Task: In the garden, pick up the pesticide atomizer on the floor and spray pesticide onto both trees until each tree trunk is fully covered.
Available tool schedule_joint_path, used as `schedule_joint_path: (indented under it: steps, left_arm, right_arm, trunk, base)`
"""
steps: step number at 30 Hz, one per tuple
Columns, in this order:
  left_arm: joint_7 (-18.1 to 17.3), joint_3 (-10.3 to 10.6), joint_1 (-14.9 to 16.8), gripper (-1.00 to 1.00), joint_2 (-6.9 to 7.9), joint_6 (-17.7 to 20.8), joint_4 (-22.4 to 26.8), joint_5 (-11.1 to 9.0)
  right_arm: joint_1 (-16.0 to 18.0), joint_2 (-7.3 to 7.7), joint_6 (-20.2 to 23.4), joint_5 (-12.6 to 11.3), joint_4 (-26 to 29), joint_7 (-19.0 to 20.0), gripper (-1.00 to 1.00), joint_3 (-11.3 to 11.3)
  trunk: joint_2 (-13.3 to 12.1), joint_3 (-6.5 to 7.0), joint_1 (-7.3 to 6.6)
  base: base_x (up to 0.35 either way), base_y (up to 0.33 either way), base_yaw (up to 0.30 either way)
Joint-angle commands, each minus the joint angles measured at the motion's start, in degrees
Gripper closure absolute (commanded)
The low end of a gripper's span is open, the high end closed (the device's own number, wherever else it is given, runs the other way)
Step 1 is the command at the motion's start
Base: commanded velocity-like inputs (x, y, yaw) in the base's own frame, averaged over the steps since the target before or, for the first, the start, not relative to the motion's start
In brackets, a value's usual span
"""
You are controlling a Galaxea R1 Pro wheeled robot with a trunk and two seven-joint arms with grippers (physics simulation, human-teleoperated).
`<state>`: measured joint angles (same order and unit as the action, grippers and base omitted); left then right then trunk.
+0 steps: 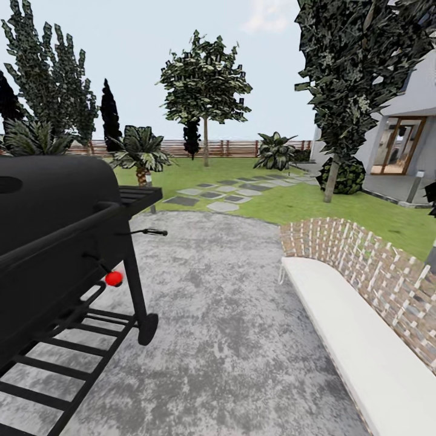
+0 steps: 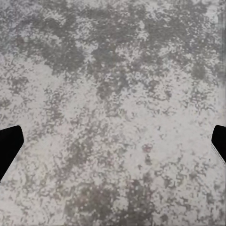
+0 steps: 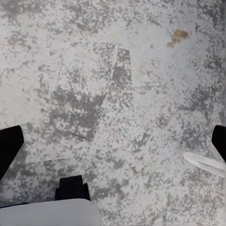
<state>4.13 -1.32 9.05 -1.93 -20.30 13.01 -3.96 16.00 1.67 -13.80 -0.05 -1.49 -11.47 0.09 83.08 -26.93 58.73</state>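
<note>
The garden lawn [image 1: 315, 203] lies ahead beyond the grey paved patio [image 1: 218, 315], with the wooden fence [image 1: 236, 147] behind it. A tree [image 1: 204, 82] with a thin bare trunk [image 1: 206, 144] stands mid-lawn. A second tree [image 1: 354, 72] rises at the right, its trunk [image 1: 330, 180] leaning slightly. The pesticide atomizer is out of view. My left gripper [image 2: 113, 146] hangs open over bare paving, its black fingers [image 2: 8, 147] far apart. My right gripper [image 3: 113, 146] is open as well, with nothing between its fingers [image 3: 8, 147].
A large black barbecue grill [image 1: 54, 236] with a red knob [image 1: 114, 278] crowds the left. A white bench [image 1: 363, 345] with a woven backrest lines the right. Stepping stones [image 1: 224, 192] cross the grass. A palm [image 1: 141, 154], bushes and the house [image 1: 406, 145] flank the lawn.
</note>
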Motion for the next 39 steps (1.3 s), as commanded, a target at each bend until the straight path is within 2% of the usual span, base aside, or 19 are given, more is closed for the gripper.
schedule_joint_path:
  steps: [1,39]
  left_arm:
    - [0.00,0.00,0.00,-1.00,0.00,0.00,0.00,0.00]
    - [0.00,0.00,0.00,-1.00,0.00,0.00,0.00,0.00]
  right_arm:
    - [0.00,0.00,0.00,-0.01,0.00,0.01,-1.00,0.00]
    - [0.00,-0.09,0.00,-0.04,-0.09,0.03,-1.00,0.00]
  trunk:
    - [0.00,0.00,0.00]
    - [0.00,0.00,0.00]
  base:
    - [0.350,0.000,-0.028]
    - [0.350,0.000,-0.002]
